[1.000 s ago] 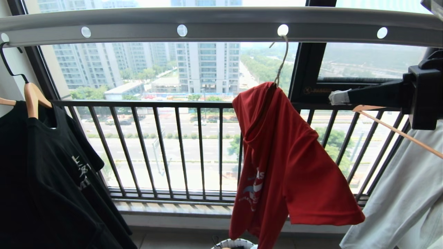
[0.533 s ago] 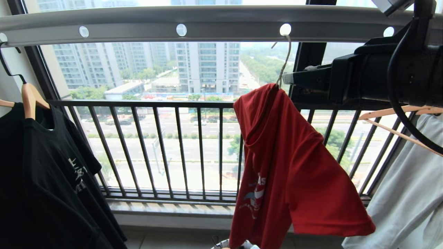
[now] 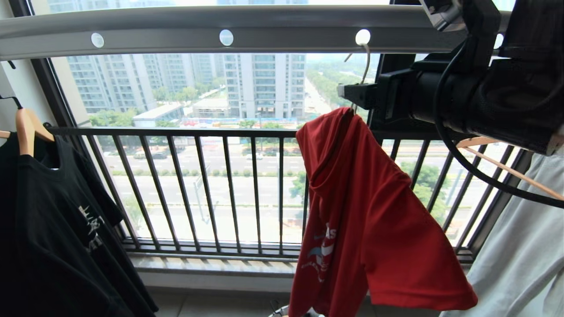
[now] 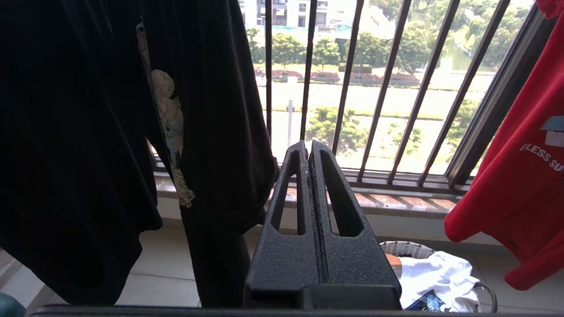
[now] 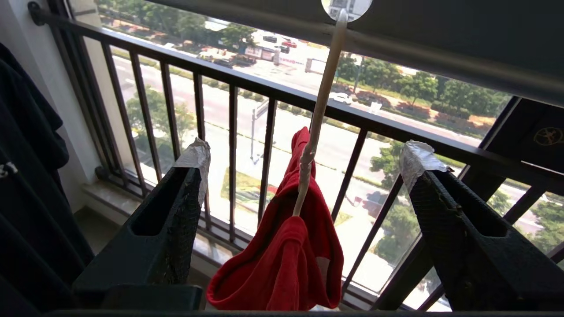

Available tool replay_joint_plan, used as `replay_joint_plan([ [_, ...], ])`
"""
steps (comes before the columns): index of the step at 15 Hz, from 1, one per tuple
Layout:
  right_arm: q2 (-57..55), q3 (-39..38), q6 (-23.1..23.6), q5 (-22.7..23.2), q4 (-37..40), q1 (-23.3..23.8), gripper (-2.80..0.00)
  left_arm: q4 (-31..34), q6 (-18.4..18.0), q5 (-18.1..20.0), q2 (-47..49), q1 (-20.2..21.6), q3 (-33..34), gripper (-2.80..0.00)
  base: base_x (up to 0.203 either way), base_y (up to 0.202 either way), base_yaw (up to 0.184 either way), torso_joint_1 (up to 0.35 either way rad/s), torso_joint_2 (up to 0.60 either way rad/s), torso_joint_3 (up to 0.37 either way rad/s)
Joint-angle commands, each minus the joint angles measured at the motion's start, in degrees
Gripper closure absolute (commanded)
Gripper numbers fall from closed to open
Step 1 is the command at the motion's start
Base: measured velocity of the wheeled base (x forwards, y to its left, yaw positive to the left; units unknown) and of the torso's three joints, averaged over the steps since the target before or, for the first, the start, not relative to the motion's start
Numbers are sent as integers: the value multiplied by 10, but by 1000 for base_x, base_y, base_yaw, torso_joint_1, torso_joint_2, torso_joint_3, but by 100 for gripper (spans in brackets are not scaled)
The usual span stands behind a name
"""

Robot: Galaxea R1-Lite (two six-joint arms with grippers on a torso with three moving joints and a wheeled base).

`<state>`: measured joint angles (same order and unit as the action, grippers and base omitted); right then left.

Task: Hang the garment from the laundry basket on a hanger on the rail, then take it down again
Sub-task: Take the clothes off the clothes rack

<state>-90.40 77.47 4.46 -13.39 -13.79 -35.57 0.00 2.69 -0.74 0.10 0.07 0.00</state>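
Note:
The red garment (image 3: 365, 211) hangs bunched on the thin pale hanger (image 3: 365, 66). The hanger's long hook sits in a round hole of the grey rail (image 3: 264, 26). My right gripper (image 3: 352, 96) has reached in from the right, level with the hook's stem just above the shirt collar. In the right wrist view it (image 5: 306, 156) is open, and the hanger (image 5: 324, 88) stands between its taped fingertips (image 5: 194, 154) without touching them. The garment (image 5: 286, 255) hangs below. My left gripper (image 4: 308, 147) is parked low and shut, empty. The laundry basket (image 4: 403, 248) stands on the floor beside it.
A black T-shirt (image 3: 53, 229) hangs on a wooden hanger (image 3: 26, 127) at the left. A pale grey-green garment (image 3: 520, 246) hangs on another wooden hanger (image 3: 506, 165) at the right. The black barred window railing (image 3: 198, 185) runs behind. White cloth (image 4: 440, 273) lies in the basket.
My right arm has swung in from the far right, leftward and slightly up, to the hanger's hook. The red garment stays hanging where it was.

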Motion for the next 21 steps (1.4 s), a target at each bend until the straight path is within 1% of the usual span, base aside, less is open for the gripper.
replay_joint_plan([
  [1, -27, -2, -1, -17, -40, -1, -280, -1, 0, 0, 0, 0, 1, 0, 0, 0, 0, 0, 0, 0],
  [3, -35, -6, -2, -36, -45, -1, -280, 0, 0, 0, 0, 0, 0, 0, 0, 0, 0, 0, 0, 0],
  [5, -57, -6, -2, -47, -88, -1, -280, 0, 0, 0, 0, 0, 1, 0, 0, 0, 0, 0, 0, 0],
  [6, -66, -9, -1, -65, -108, -1, -280, 0, 0, 0, 0, 0, 1, 0, 0, 0, 0, 0, 0, 0],
  [7, -70, -9, 0, -71, -113, -1, -280, 0, 0, 0, 0, 0, 1, 0, 0, 0, 0, 0, 0, 0],
  [13, -81, -7, 1, -77, -122, -1, -280, -1, 0, 0, 0, 0, 0, 0, 0, 0, 0, 0, 0, 0],
  [17, -95, -2, 27, -87, -143, 0, -280, 0, 0, 0, 0, 0, 1, 0, 0, 0, 0, 0, 0, 0],
  [18, -101, -2, 39, -89, -155, 1, 0, 0, 0, 0, 0, 0, 0, 0, 0, 0, 0, 0, 0, 0],
  [21, -108, -1, 52, -99, -164, 1, 0, 0, 0, 0, 0, 0, 1, 0, 0, 0, 0, 0, 0, 0],
])
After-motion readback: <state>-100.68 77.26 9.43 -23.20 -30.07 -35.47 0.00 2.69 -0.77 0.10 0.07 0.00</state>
